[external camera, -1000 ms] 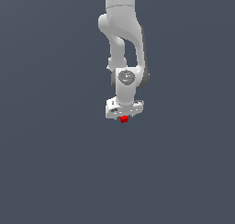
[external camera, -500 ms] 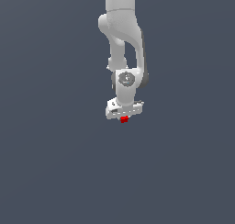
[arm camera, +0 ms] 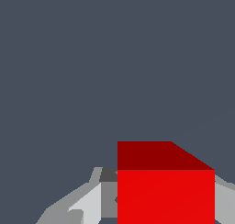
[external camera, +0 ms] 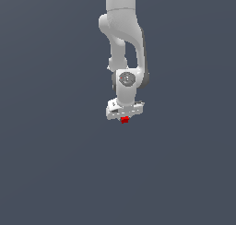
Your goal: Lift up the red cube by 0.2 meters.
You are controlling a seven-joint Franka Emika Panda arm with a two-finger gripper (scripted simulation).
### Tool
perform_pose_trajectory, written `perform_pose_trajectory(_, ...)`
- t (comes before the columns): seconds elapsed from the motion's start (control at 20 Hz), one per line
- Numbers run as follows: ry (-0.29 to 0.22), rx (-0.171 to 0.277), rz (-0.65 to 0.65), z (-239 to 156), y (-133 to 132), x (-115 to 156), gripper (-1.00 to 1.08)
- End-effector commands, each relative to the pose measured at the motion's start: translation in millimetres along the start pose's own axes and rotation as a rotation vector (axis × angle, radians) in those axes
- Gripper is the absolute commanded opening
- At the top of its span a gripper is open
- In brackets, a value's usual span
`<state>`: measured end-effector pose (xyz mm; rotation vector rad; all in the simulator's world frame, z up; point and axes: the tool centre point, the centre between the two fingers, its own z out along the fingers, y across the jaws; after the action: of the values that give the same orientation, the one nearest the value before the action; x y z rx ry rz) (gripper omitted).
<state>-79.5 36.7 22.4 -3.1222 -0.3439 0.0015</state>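
Note:
The red cube (external camera: 124, 120) is a tiny bright red block just under the white hand of the arm, near the middle of the exterior view. My gripper (external camera: 124, 118) points straight down with the cube between its fingers. In the wrist view the red cube (arm camera: 165, 191) fills the space between the two grey fingers (arm camera: 92, 204), which press against its sides. My gripper (arm camera: 165, 209) is shut on the cube. I cannot tell from the plain background whether the cube rests on the surface or hangs above it.
A uniform dark grey surface (external camera: 55, 164) fills both views. The white arm (external camera: 122, 30) comes down from the top edge of the exterior view. Nothing else shows.

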Motion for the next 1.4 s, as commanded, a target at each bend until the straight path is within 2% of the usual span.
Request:
perform_pose_trajectory(0.0,0.001,-0.001,0.0,-4.6,0.0,0.3,-1.0)
perform_pose_trajectory(0.4,0.001,-0.001,-0.001,-42.1,-0.2,-0.9,-1.0)
perform_pose_trajectory(1.0,0.001,0.0,-0.001,-148.3,-1.0,-2.3,-1.0)
perform_pose_trajectory(1.35,0.001,0.0,-0.001,-191.6,-0.9,-1.4,-1.0)
